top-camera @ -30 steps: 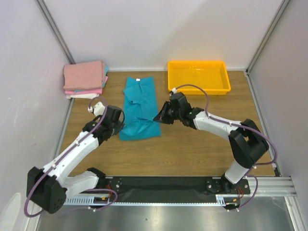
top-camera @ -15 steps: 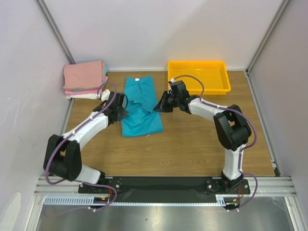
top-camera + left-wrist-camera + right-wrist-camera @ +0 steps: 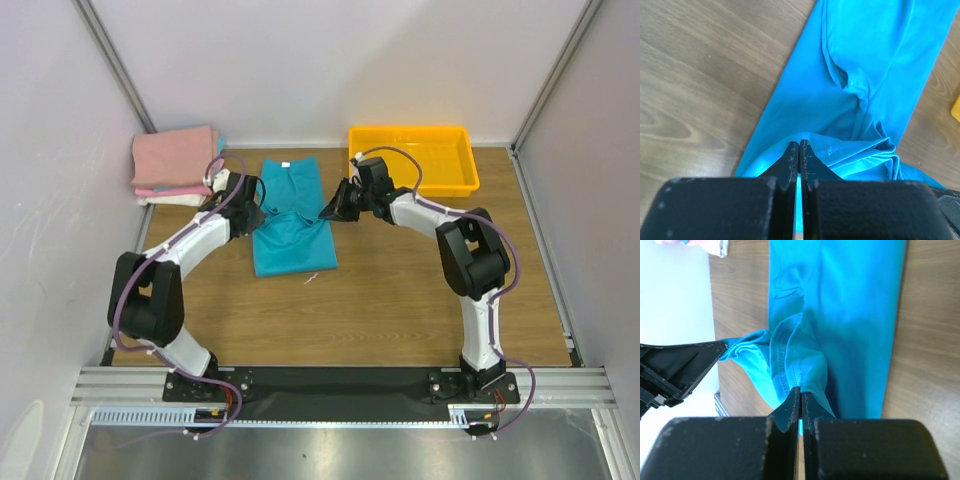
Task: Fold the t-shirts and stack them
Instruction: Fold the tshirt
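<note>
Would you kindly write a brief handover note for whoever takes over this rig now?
The left gripper is shut on the teal t-shirt, pinching its left edge.
The right gripper is shut on its right edge.
The shirt lies mid-table, cloth bunched between the grippers.
The folded stack, pink on top, sits far left.
Done: the stack's folds.
Left: finish folding the teal shirt, then stack it.

Yellow tray (image 3: 411, 131) rests on wooden table (image 3: 400, 300).
</note>
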Robot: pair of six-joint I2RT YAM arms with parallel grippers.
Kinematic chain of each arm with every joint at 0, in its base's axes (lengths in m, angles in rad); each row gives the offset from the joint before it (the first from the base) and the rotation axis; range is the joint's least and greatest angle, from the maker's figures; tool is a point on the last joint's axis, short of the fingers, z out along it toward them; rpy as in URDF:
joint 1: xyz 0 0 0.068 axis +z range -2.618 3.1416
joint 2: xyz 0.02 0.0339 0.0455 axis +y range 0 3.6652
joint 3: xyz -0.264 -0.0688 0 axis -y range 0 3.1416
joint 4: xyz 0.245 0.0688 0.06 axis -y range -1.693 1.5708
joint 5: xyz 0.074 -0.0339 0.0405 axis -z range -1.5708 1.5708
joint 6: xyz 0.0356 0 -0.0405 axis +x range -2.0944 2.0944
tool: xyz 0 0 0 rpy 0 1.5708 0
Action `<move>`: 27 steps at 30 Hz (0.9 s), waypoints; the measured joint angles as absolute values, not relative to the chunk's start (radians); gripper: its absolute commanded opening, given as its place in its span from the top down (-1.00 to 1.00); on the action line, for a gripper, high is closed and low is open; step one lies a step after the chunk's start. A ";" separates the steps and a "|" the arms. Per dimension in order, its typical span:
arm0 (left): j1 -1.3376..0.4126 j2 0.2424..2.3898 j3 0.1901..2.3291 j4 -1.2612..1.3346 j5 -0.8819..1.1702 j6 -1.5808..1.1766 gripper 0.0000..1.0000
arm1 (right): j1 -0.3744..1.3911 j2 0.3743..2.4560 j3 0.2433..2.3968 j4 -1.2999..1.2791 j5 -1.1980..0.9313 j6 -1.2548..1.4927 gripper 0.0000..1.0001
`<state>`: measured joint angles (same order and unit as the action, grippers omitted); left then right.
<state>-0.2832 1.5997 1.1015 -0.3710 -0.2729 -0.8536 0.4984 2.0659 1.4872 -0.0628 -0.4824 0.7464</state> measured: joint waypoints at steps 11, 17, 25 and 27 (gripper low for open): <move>-0.255 1.743 1.163 -0.342 -0.252 -0.826 0.99 | 0.475 2.199 1.583 -0.064 -0.499 0.728 1.00; -0.245 1.803 1.189 -0.335 -0.249 -0.810 1.00 | 0.470 2.250 1.641 -0.076 -0.506 0.710 0.82; -0.224 1.835 1.235 -0.330 -0.216 -0.757 -0.46 | 0.458 2.288 1.749 -0.117 -0.514 0.676 0.00; -0.215 1.835 1.256 -0.324 -0.202 -0.741 -0.65 | 0.453 2.288 1.784 -0.138 -0.513 0.657 -0.14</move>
<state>-0.2150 1.8347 1.2564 -0.3241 -0.2024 -0.7410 0.4534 2.2879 1.7840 -0.1383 -0.5133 0.6571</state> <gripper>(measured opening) 0.741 0.515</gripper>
